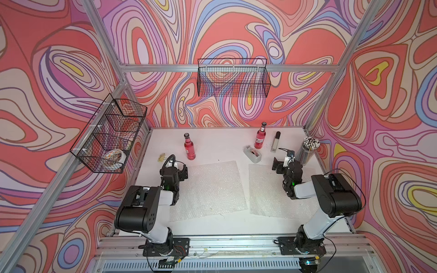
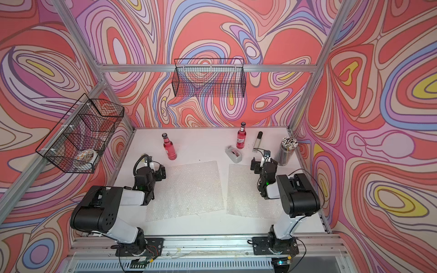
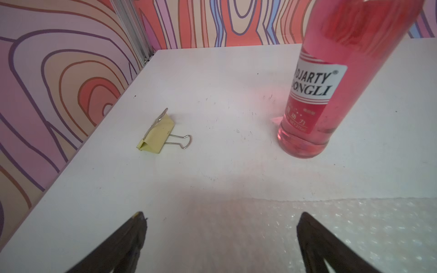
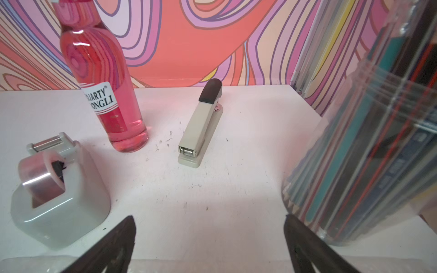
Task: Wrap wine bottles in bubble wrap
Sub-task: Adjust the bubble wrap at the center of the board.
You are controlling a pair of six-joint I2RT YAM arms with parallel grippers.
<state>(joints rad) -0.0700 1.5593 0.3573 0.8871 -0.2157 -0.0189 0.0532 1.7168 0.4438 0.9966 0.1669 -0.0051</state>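
The left gripper (image 3: 222, 215) and right gripper (image 4: 209, 217) both gape wide, holding nothing. The bubble wrap (image 1: 210, 189) lies flat on the table (image 1: 224, 146). Behind it, two wine bottles (image 1: 190, 147) stand upright with pink drink inside. A clear cup (image 1: 306, 157) holds pencils (image 1: 311, 141).

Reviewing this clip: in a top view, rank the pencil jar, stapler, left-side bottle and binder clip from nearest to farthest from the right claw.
1. Pencil jar, just right of the right claw.
2. Stapler, a little beyond it.
3. Left-side bottle, far across to the left.
4. Binder clip, farthest left.
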